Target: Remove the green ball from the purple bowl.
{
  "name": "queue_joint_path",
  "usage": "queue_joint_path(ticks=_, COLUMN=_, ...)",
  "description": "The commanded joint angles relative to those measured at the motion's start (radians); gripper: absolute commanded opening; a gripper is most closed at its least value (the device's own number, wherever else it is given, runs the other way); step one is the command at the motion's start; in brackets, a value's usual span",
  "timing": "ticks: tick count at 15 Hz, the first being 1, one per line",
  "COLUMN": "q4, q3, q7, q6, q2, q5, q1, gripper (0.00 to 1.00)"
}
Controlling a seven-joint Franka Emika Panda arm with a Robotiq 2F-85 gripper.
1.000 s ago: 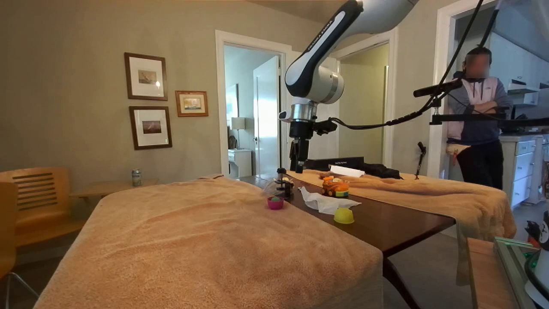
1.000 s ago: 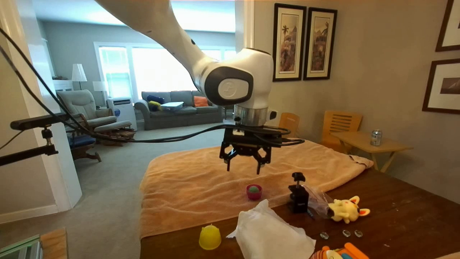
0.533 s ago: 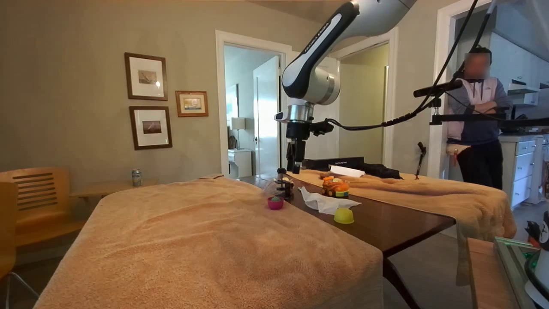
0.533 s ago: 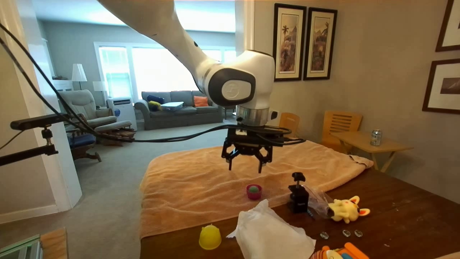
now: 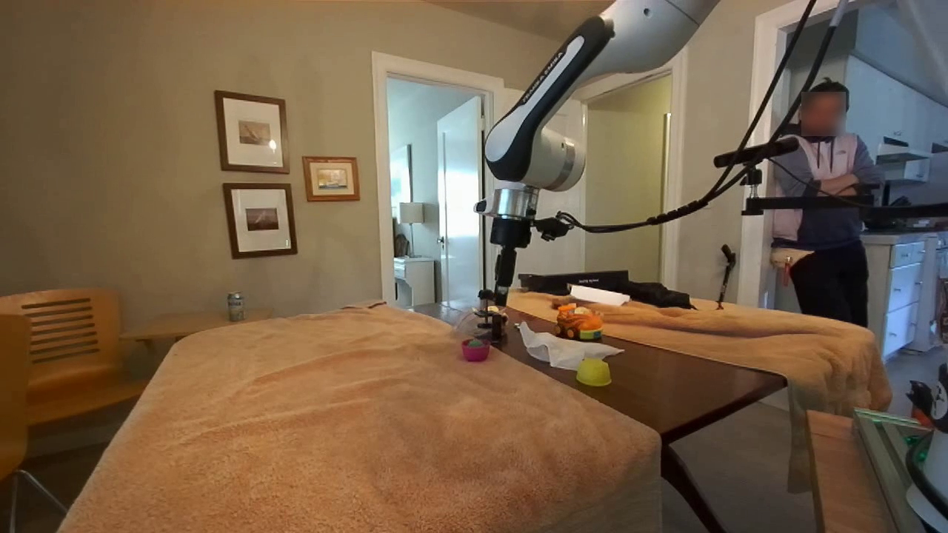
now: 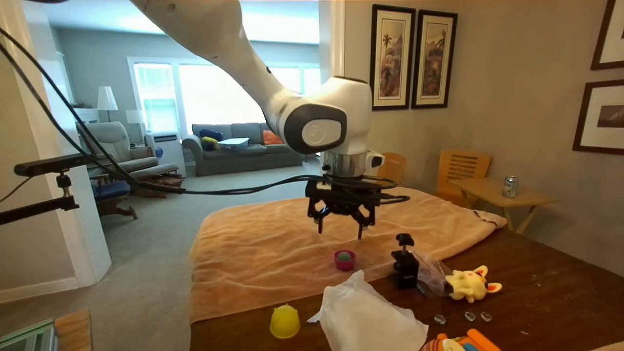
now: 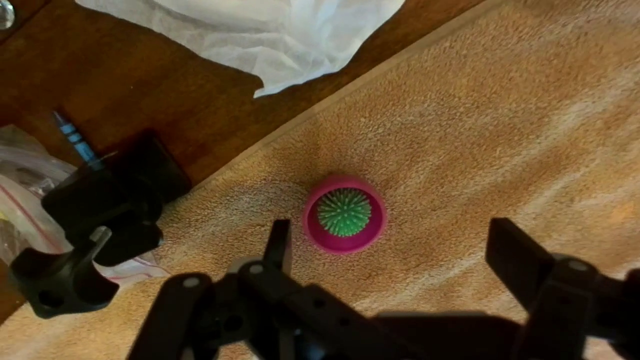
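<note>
In the wrist view, the spiky green ball (image 7: 345, 212) sits inside the purple bowl (image 7: 345, 245), a narrow gap ringing it; the Robotiq gripper (image 7: 387, 237) stands wide apart with nothing held, and the ball shows nearer the finger (image 7: 278, 246) at that picture's left, so centring probably needs checking. In an exterior view, the 2 fingertips (image 6: 320, 227) hang over the peach towel (image 6: 263, 273), higher than the bowl, with a black screw clamp (image 6: 405, 270) near it that the descent should clear. In an exterior view, the Franka arm (image 5: 552, 159) has the gripper above and right of the bowl: best to line up first, come straight down, narrow to little more than the ball's width, pinch the spikes lightly, since they may flex, and lift without hooking the rim.
</note>
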Motion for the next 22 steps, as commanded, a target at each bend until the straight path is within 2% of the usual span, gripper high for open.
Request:
queue_joint_path(ticks=1, q4=0.031, q3=0.013, q7=0.173, q6=0.093, q2=0.071, q5=-0.053, q1=0.017, gripper=1.0)
queue_joint_path(ticks=10, q4=0.075, q3=0.053, q7=0.406, q6=0.073, q2=0.135, q5=-0.133, q1=0.016, gripper=0.99)
queue_joint_path(ticks=12, q4=0.082, q3=0.053, q7=0.432, q6=0.073, q2=0.133, q5=-0.144, q1=0.012, gripper=0.82)
queue_joint_path(ticks=14, q4=0.088, q3=0.054, q7=0.45, q6=0.072, q2=0.133, q5=-0.154, q1=0.007, gripper=0.77)
queue_joint_path(ticks=18, q4=0.098, q3=0.057, q7=0.47, q6=0.069, q2=0.139, q5=-0.166, q1=0.005, gripper=0.78)
queue_joint_path(ticks=19, q4=0.098, q3=0.056, q7=0.476, q6=0.068, q2=0.14, q5=-0.169, q1=0.006, gripper=0.88)
queue_joint_path(ticks=21, q4=0.099, q3=0.056, q7=0.482, q6=0.067, q2=0.144, q5=-0.172, q1=0.005, gripper=0.88)
queue_joint_path(ticks=22, q4=0.1, q3=0.056, q7=0.485, q6=0.067, q2=0.146, q5=-0.174, q1=0.005, gripper=0.84)
